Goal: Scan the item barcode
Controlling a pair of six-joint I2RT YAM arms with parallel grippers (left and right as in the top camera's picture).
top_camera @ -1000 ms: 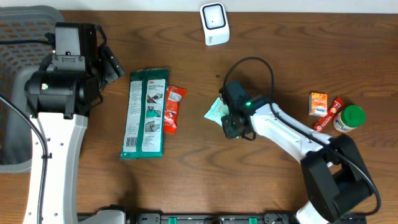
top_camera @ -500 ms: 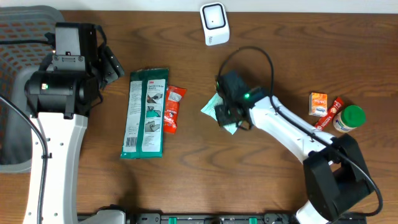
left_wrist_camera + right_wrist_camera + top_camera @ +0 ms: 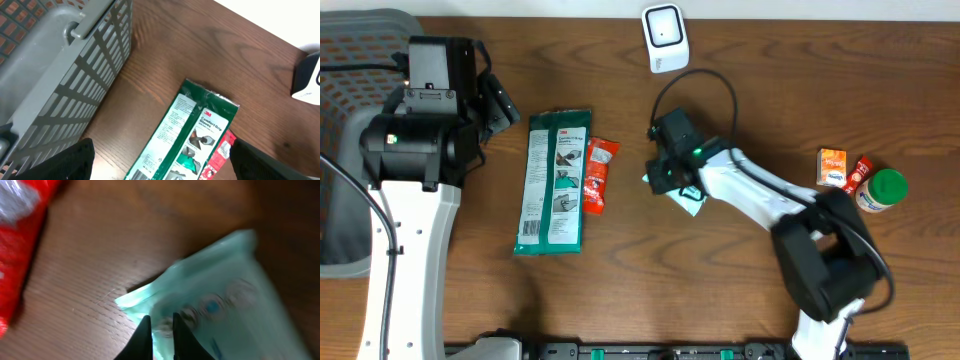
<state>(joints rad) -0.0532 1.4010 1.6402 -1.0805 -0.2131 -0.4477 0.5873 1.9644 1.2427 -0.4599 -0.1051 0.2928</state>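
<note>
My right gripper (image 3: 668,178) is at the table's middle, shut and empty over a pale teal packet (image 3: 688,198). In the right wrist view the two dark fingertips (image 3: 145,325) are over that teal packet (image 3: 225,315), which lies on the wood; the view is blurred and no barcode can be made out. The white scanner (image 3: 665,38) stands at the far edge, beyond the packet, and its corner shows at the right of the left wrist view (image 3: 307,80). My left gripper (image 3: 160,165) hangs open and empty at the far left, above a green 3M glove pack (image 3: 192,135).
The green glove pack (image 3: 556,180) and a red sachet (image 3: 597,175) lie left of centre. An orange box (image 3: 832,166), a red tube (image 3: 850,185) and a green-lidded jar (image 3: 880,192) sit at the right. A grey basket (image 3: 50,75) stands at the far left.
My right gripper has moved up and to the left over the teal packet, nearer the scanner. The left arm has stayed still.
</note>
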